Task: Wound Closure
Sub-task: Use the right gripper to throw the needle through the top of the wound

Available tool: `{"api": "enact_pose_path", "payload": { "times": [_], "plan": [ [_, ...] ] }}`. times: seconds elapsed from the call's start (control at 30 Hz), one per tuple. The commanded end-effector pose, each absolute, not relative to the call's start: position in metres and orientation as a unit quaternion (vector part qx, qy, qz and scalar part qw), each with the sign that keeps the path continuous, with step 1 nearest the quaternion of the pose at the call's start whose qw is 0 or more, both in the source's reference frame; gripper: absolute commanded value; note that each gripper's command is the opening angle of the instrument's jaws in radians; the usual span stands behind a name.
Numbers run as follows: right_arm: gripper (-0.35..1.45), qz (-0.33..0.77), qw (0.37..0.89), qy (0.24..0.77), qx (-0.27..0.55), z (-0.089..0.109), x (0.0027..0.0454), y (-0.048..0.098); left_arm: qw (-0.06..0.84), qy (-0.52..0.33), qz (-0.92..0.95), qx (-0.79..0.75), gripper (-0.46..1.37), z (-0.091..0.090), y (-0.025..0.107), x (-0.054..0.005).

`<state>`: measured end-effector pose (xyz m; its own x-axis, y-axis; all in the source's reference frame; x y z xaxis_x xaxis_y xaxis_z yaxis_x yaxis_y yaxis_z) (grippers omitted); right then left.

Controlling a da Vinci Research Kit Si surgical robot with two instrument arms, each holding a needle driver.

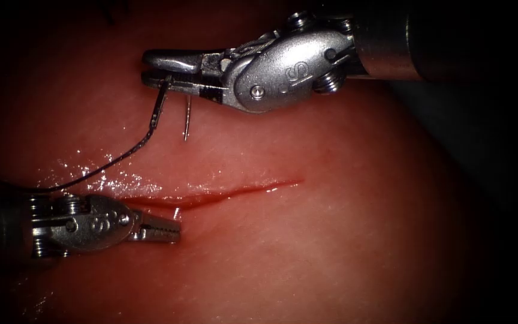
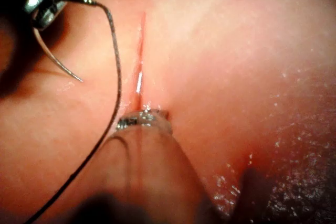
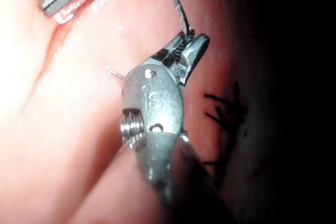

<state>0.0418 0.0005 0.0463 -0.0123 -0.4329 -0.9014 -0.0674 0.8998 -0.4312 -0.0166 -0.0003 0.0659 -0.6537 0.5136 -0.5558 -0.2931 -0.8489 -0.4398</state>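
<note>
The right tool (image 1: 151, 67) grips the needle (image 1: 186, 123) near its thread end, clear above the tissue (image 1: 331, 240). Thread (image 1: 115, 159) trails left. The left tool (image 1: 172, 233), jaws closed on nothing, rests beside the cut (image 1: 235, 192).

I counted two tools: my right tool (image 1: 151, 67) at the top, my left tool (image 1: 172, 233) lower left. One needle (image 1: 186, 123), one thread (image 1: 121, 157), one cut (image 1: 223, 193) in one tissue (image 1: 331, 240). A few cut ends of thread (image 3: 226, 114) too.
</note>
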Motion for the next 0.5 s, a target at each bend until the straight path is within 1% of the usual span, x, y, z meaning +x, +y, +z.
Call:
{"api": "enact_pose_path", "payload": {
  "times": [0.03,0.5],
  "plan": [
    [-0.35,-0.134,0.679,0.699,-0.179,0.0463,0.0418,0.0005,0.224,-0.16,0.895,-0.351,-0.35,0.0659,-0.0003,-0.0167],
    [-0.35,-0.148,0.678,0.695,-0.189,0.0449,0.0419,0.0024,0.226,-0.163,0.895,-0.35,-0.35,0.0651,-0.0003,-0.0167]
  ]
}}
